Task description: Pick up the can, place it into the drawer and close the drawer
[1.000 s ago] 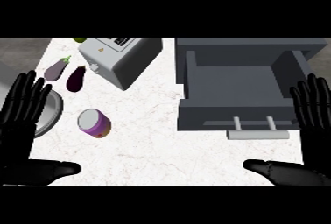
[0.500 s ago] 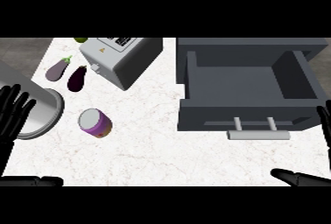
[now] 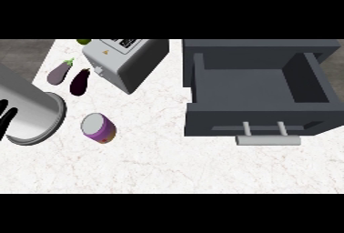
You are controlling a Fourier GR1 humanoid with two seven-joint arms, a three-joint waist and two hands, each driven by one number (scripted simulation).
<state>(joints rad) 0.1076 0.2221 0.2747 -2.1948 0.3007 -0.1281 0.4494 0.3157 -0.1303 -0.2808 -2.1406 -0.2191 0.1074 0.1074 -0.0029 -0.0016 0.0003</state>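
A purple can with a silver lid stands upright on the white marbled counter, left of centre. The grey drawer is pulled open at the right, its inside bare, with a pale bar handle on its front. Only the fingertips of my left hand show at the left edge, lying over the rim of a metal pot; whether they curl cannot be made out. My right hand is out of view.
A large metal pot sits at the left edge, close to the can. A silver toaster stands at the back, with two dark eggplants to its left. A green object peeks out behind the toaster.
Both hands have drawn outward and down: the right has left the view, and only fingertips of the left remain. The can and the drawer have not moved.
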